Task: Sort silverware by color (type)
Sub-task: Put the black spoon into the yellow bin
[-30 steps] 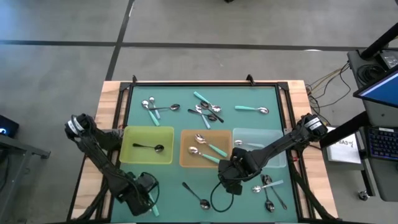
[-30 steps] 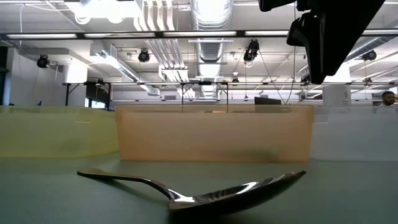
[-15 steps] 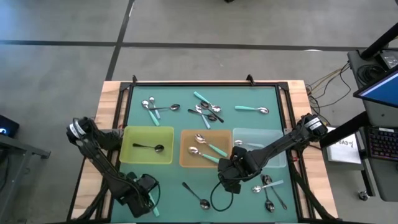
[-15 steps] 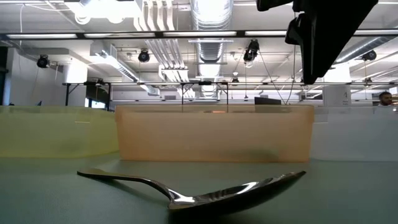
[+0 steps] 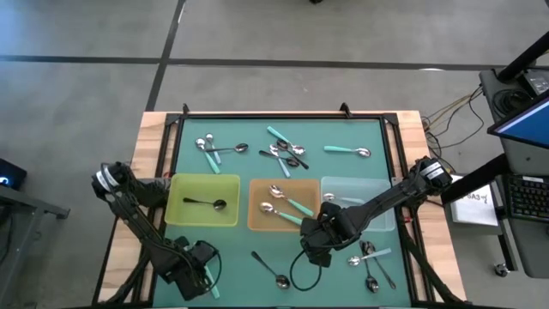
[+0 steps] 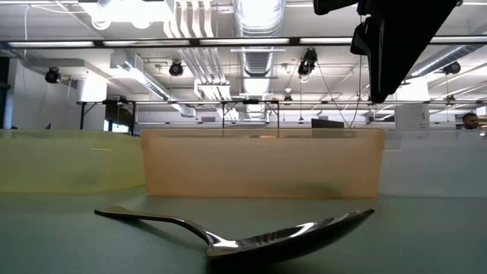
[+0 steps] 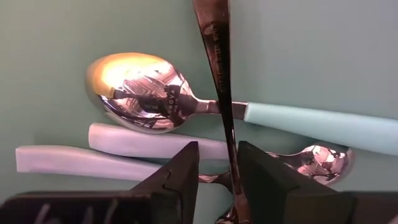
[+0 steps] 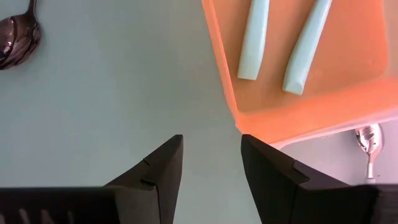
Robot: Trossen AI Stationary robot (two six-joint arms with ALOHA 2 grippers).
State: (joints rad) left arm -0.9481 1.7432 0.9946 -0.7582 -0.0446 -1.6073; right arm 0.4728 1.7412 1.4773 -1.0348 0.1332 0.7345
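Left gripper (image 5: 199,276) sits low at the table's (image 5: 249,176) near-left corner, jaws narrowly parted astride a dark-handled spoon (image 7: 217,68) lying across teal-handled spoons (image 7: 186,109); grip cannot be confirmed. Right gripper (image 8: 210,163) hovers near the orange tray's (image 8: 298,112) near edge, jaws spread, empty. Remaining loose silverware (image 5: 283,154) lies scattered beyond and in front of the trays.

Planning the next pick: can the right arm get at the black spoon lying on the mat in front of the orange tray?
Probably yes. The right hand hovers open near the black spoon, which lies alone on bare mat, with nothing between them.
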